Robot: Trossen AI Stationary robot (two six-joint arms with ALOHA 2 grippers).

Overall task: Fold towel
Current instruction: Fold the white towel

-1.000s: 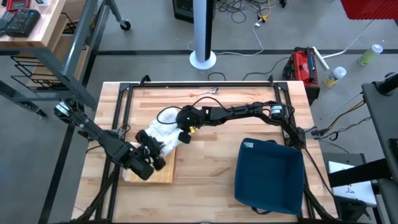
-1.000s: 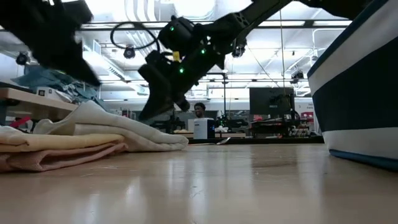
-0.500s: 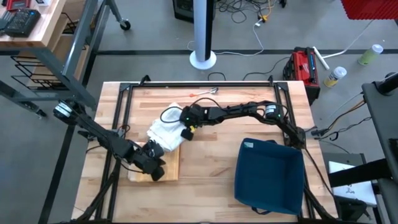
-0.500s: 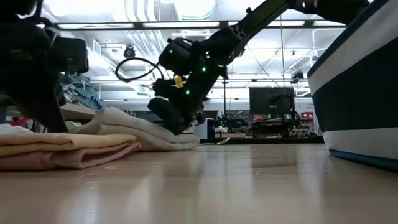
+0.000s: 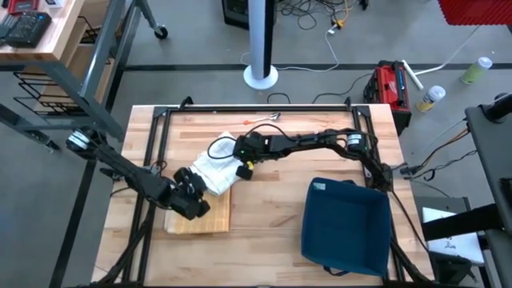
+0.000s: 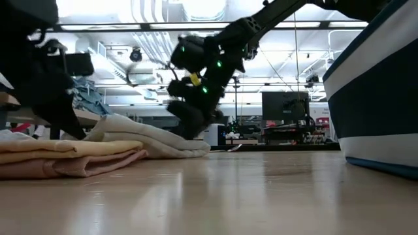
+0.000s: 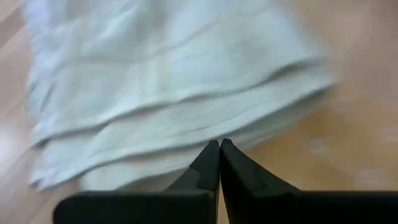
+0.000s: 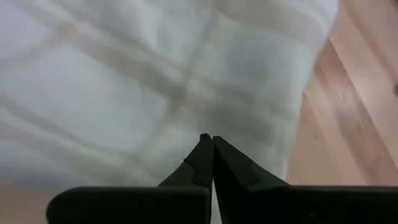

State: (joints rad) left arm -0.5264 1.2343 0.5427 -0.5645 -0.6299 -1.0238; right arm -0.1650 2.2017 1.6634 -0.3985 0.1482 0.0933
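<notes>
A white towel (image 5: 213, 168), folded into several layers, lies left of the table's middle with its near part on a stack of folded tan towels (image 5: 200, 218). My left gripper (image 5: 198, 192) is shut at the white towel's near left edge (image 7: 186, 155), just above the tan stack. My right gripper (image 5: 237, 166) is shut over the white towel's right end (image 6: 186, 147), slanting down from the right. The left wrist view shows the towel's stacked layer edges running across in front of the fingers. My left gripper's shut fingertips (image 7: 214, 152) point at the white towel's near edge, slanting down from the near left; I cannot tell whether they touch the cloth. My right gripper's shut fingertips (image 8: 205, 149) stand on the top layer near the towel's right edge (image 8: 273, 124), slanting down from the far right. The towel lies flat under them.
A dark blue bin (image 5: 344, 228) stands at the near right and fills the right side of the low view (image 6: 382, 98). A small red-handled tool (image 5: 264, 118) lies near the far edge. Bare wood lies between the towels and the bin.
My left gripper has come down beside the towels and now stands low at the white towel's near left edge. My right gripper has tipped steeper and swung toward the table's right along the towel. The white towel's right end has shifted a little toward the right.
</notes>
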